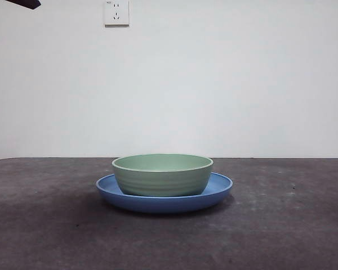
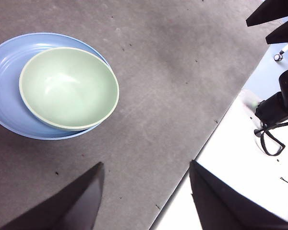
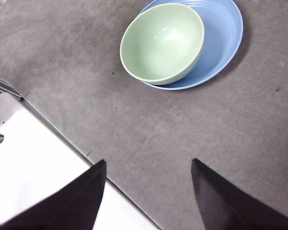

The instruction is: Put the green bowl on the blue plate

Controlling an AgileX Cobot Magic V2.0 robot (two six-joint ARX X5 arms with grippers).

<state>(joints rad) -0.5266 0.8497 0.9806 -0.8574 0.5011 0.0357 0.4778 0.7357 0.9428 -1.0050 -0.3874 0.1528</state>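
Observation:
The green bowl stands upright inside the blue plate on the dark grey table, empty. In the left wrist view the green bowl sits off-centre on the blue plate, and my left gripper hangs open well away from it, over the table's edge. From the right wrist, the green bowl rests on the blue plate, and my right gripper is open and apart from both, near the table's other edge. Neither gripper holds anything.
A black arm tip shows at the top left corner of the front view. A wall socket is on the white wall behind. Beyond the table edge lie a white surface and black arm hardware.

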